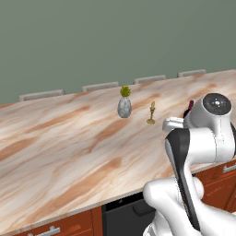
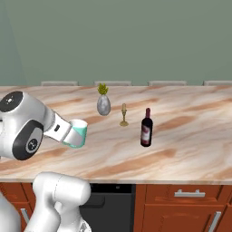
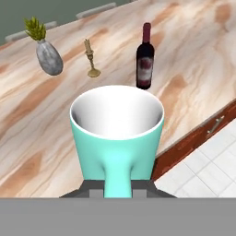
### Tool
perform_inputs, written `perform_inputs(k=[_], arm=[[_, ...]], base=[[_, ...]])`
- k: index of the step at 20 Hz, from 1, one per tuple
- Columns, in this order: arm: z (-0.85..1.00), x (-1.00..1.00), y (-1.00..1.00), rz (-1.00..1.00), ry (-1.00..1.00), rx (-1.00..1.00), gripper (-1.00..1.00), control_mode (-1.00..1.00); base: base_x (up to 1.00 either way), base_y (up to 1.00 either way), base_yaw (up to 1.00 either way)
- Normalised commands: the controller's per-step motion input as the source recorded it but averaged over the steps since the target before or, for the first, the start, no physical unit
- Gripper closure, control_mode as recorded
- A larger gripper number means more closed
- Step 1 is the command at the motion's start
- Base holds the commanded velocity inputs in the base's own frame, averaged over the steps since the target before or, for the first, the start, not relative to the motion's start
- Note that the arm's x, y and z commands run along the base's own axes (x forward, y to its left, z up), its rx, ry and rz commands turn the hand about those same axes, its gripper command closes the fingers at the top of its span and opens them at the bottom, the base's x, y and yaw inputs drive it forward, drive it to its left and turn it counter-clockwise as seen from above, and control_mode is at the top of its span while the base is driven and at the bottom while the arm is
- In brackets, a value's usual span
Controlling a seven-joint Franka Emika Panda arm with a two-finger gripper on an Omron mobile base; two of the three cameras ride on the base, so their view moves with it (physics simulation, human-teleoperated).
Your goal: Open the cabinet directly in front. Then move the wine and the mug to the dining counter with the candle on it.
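Marble of the dining counter (image 1: 60, 152) runs wide in the left base view, with the grey vase (image 1: 124, 107) and the brass candle (image 1: 151, 113) standing near each other at its far side and what seems to be the wine's neck (image 1: 191, 106) just showing behind the arm. Right base view: the gripper (image 2: 71, 132) holds the teal mug (image 2: 78, 133) above the counter's near left part, while the wine stands upright on the slab right of the candle, vase further left. Hand view: the fingers are pinched on the mug's handle, its white inside facing the camera, with vase, candle and wine in a row on the marble beyond.
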Motion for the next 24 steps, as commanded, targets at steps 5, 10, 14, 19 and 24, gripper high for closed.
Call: perform_inputs(k=[5, 10, 14, 19, 24], arm=[[-0.38, 0.33, -0.01, -0.02, -0.06, 0.00, 1.00, -1.00], [-0.46, 0.33, -0.05, -0.03, -0.10, 0.00, 1.00, -1.00], [-0.47, 0.26, -0.11, -0.04, -0.11, -0.02, 1.00, -1.00], [-0.38, 0.22, -0.16, -0.04, -0.06, -0.01, 1.00, -1.00], [-0.34, 0.25, -0.15, -0.01, -0.01, 0.00, 1.00, -1.00]], base=[[0.00, 0.00, 0.00], [0.00, 0.00, 0.00], [0.00, 0.00, 0.00], [0.00, 0.00, 0.00], [0.00, 0.00, 0.00]])
